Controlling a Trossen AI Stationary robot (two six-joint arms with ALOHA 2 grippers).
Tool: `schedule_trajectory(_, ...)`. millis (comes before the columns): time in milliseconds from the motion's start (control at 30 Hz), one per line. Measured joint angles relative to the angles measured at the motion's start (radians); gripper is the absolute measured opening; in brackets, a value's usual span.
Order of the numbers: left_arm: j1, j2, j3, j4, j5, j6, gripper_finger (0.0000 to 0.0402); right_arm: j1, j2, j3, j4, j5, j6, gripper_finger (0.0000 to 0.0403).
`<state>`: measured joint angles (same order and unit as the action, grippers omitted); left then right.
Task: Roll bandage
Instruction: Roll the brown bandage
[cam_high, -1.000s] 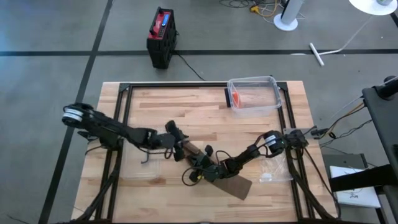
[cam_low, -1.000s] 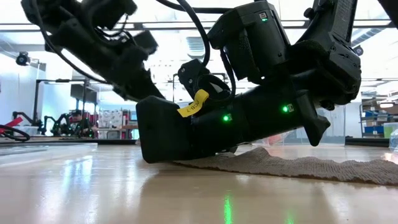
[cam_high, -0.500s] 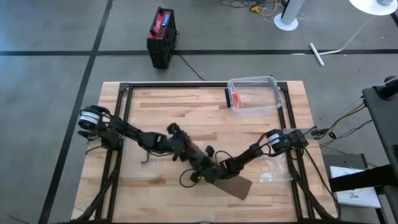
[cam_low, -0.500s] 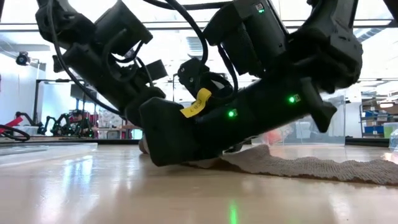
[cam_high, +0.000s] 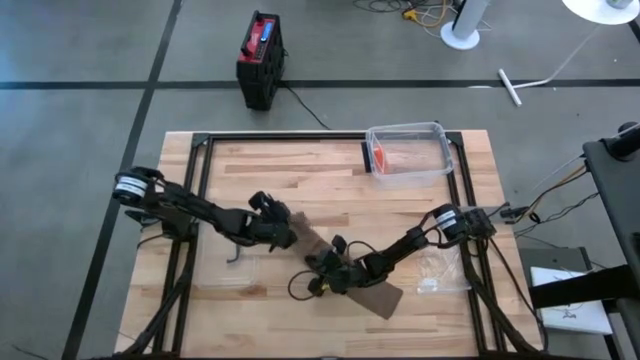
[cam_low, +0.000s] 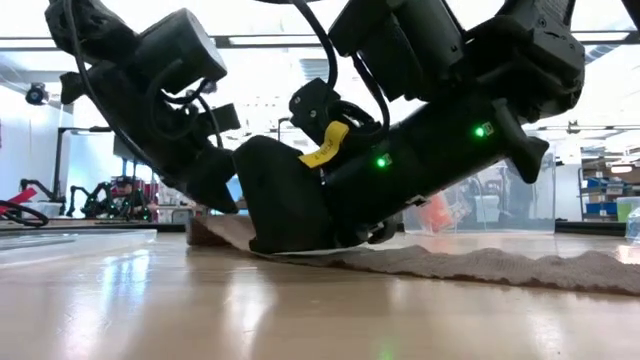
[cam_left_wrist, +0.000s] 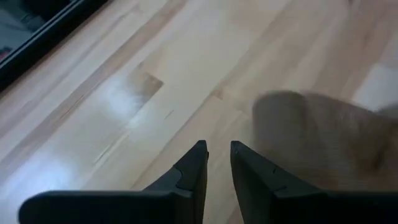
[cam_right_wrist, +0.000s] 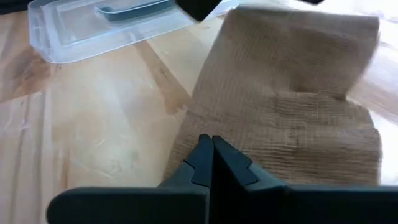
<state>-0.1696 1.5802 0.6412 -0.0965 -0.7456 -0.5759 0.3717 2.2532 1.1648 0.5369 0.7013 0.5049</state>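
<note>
Two dark arms meet over a strip of brown bandage (cam_high: 345, 275) lying near the middle of the wooden tabletop (cam_high: 420, 215), its long axis running on a diagonal from the left arm's side, farther back, toward the near edge on the right arm's side. The right gripper (cam_high: 322, 268) is pressed down onto the cloth partway along the strip, its fingers (cam_right_wrist: 211, 155) pressed together with nothing pinched between them; the right wrist view shows the woven cloth stretching ahead of the tips. The left gripper (cam_high: 283, 232) sits at the strip's far end, and the low view shows that end lifted slightly off the wood. Its fingers (cam_left_wrist: 194, 165) stand a narrow slit apart, and the left wrist view shows bare wood in the gap, with the raised fold of bandage just beside the tips rather than between them; they appear to hold nothing. The left arm is the nearer one to the free end, so the roll would seem to start there and travel along the diagonal toward the right gripper, which looks placed to pin the cloth flat. A clear plastic container (cam_high: 408, 152) with something orange inside rests well apart at the back of the tabletop.
</note>
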Motion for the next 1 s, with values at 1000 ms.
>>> schedule_trajectory(1000,-0.085,-0.053,-0.055,0.122,-0.014,-0.059,0.0031,-0.027,-0.048,0.005,0.045,0.080,-0.052,0.0000)
